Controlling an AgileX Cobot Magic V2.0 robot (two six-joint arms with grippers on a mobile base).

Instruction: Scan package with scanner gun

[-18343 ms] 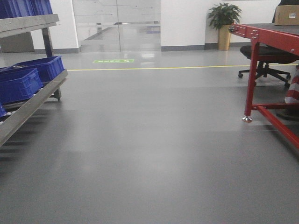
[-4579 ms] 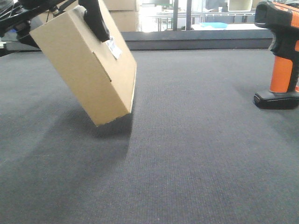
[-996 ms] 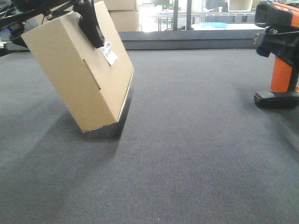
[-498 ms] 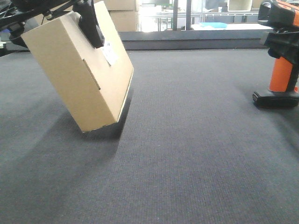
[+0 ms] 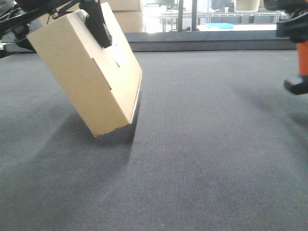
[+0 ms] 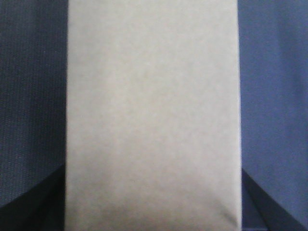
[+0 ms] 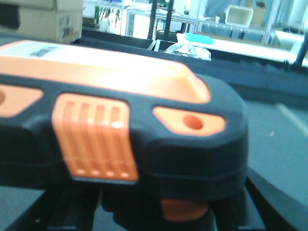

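Observation:
A plain brown cardboard package (image 5: 91, 82) hangs tilted over the dark belt (image 5: 202, 154), its lower corner close to the surface. My left gripper (image 5: 67, 33) is shut on its upper end, one black finger (image 5: 98, 26) across the front face. In the left wrist view the package (image 6: 153, 106) fills the middle of the frame and a dark finger (image 6: 29, 204) shows at a lower corner. The orange and black scanner gun (image 5: 301, 72) is at the far right edge, lifted off the belt. My right gripper (image 7: 159, 216) is shut on the scanner (image 7: 120, 125) below its head.
A raised black edge (image 5: 207, 45) runs along the belt's far side. Stacked cardboard boxes (image 5: 127, 19) stand behind it at the left. Metal shelving with a blue tray (image 5: 221, 26) stands further back.
The scanner gun has left the belt, moving up and to the right, partly out of the front view. The package has shifted slightly right with the left gripper.

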